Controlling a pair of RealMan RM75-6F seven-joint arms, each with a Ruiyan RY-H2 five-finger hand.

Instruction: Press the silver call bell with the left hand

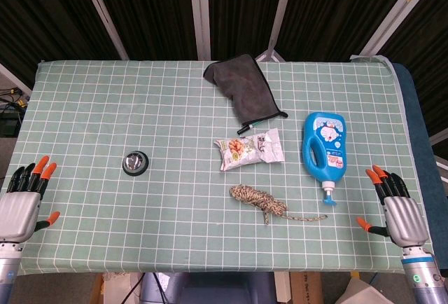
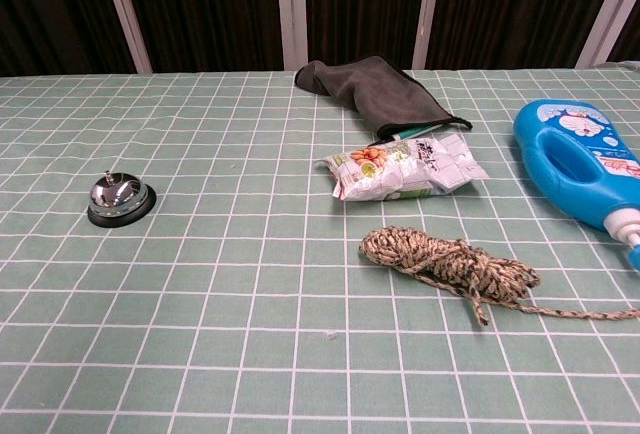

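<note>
Head view shows the left hand (image 1: 21, 202) at the near left edge of the bench (image 1: 84, 94), fingers apart and holding nothing; the right hand (image 1: 395, 206) rests likewise at the near right edge, fingers spread and empty. Farther in, the silver call bell (image 1: 135, 162) stands upright on the left half, well apart from either hand. To press it well, I judge the left hand should travel in and rightward, then come straight down on the top button (image 2: 108, 176). Nothing blocks that path. Right of centre lie a twine bundle (image 1: 260, 199), a snack packet (image 1: 250, 149), a blue bottle (image 1: 324, 146), and farthest a grey pouch (image 1: 243, 87).
</note>
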